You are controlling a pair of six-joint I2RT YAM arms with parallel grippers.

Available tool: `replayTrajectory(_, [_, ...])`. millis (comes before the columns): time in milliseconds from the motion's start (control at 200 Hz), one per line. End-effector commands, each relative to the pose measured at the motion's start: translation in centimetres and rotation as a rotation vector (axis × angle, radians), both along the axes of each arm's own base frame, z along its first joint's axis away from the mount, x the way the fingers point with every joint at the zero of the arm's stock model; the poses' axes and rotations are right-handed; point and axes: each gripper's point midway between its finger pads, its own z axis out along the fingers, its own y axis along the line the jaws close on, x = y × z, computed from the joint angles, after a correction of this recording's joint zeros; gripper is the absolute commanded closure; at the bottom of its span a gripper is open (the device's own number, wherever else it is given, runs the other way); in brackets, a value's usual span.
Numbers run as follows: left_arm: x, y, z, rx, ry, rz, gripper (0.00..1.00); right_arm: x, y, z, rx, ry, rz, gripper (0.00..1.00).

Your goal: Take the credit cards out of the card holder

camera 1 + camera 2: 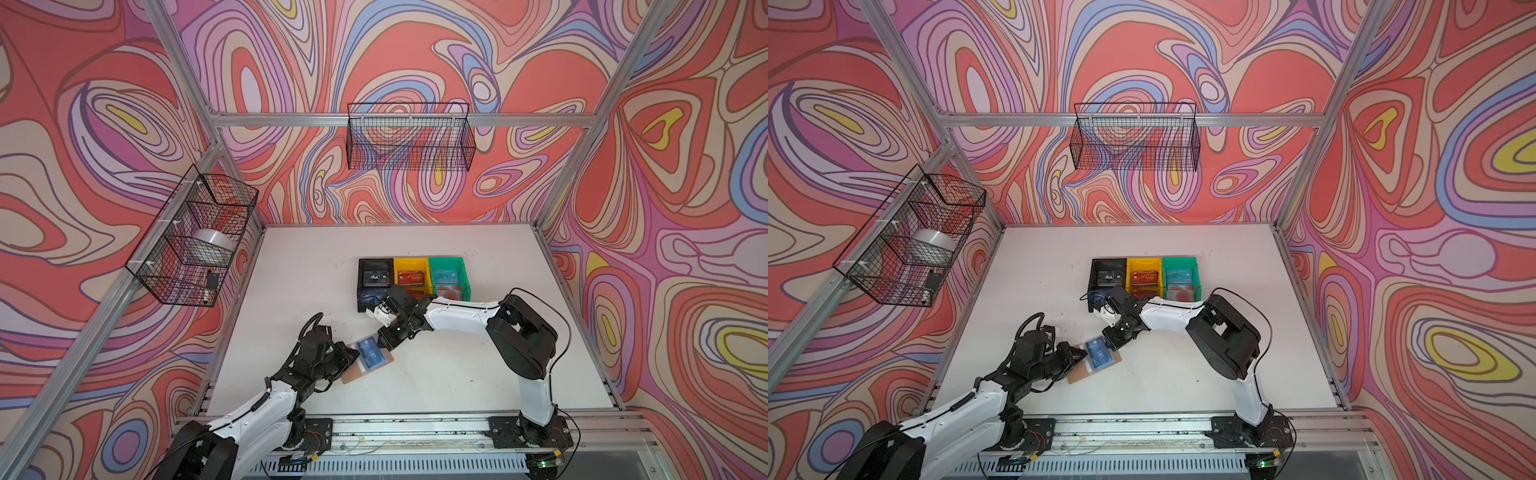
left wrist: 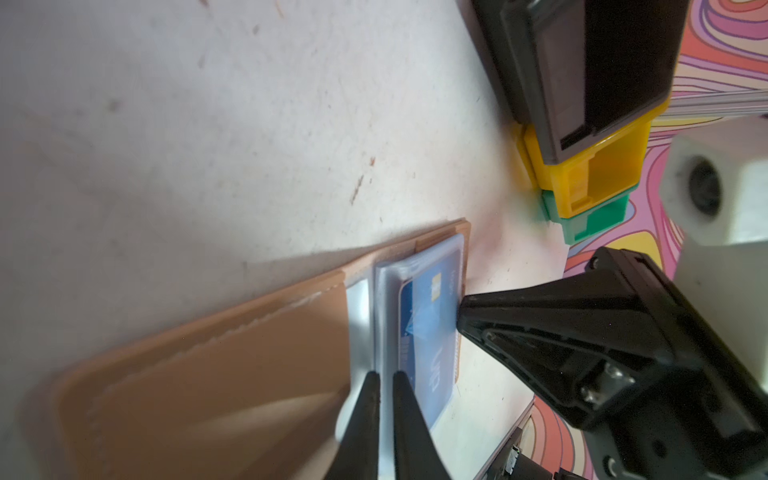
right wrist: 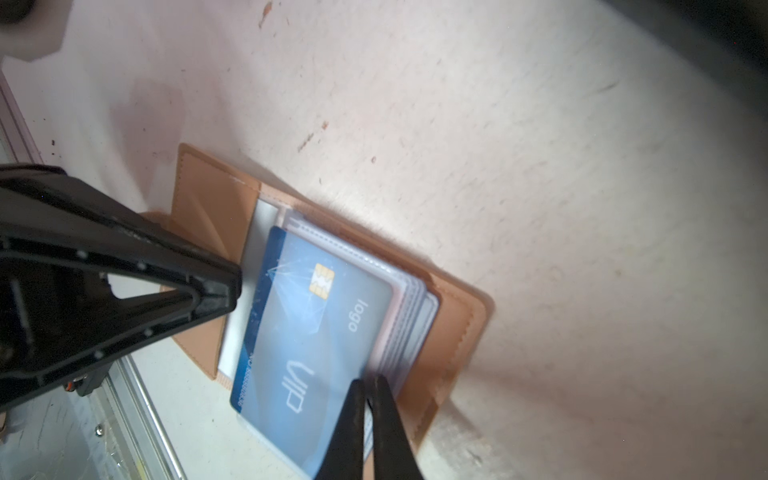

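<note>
Two words mark the blue card (image 3: 307, 332): "VIP", "logo".

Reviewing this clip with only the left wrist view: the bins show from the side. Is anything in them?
Observer: Yes. In both top views the black bin holds a black VIP card, the yellow bin a red VIP card, the green bin a pale teal card.
Operator: Is the right gripper at the blue card open?
Observer: No. The right wrist view shows the right gripper with fingers almost together at the blue card's outer edge.
</note>
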Motion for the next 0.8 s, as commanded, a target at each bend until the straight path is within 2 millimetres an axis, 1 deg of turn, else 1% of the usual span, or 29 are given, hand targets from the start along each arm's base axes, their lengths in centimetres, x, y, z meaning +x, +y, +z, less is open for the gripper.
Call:
replayTrajectory(0, [0.2,-0.5,0.5,-0.035,-0.020,-0.005,0.88,-0.4,-0.8,-2.3,-0.047,0.033,-0.009,0.91])
replayTrajectory(255, [0.4,-0.6,0.6,-0.046,-0.029,-0.007,0.88,-0.6,-0.8,-2.5,-0.047,0.044,-0.011,0.90])
replayTrajectory(581, [-0.3,-0.5,-0.4,-0.033,0.010,-0.016,0.88,-0.6,-0.9,-2.5,-0.049,0.046,-0.012,0.91])
replayTrajectory(666, [-0.5,-0.4,-0.5,-0.026,0.019,-0.016,0.82,-0.7,-0.9,-2.7,-0.053,0.049,-0.012,0.91])
replayTrajectory(796, [-0.6,-0.2,-0.4,-0.022,0.019,-0.011,0.82,-0.7,-0.9,-2.7,-0.052,0.048,-0.012,0.91])
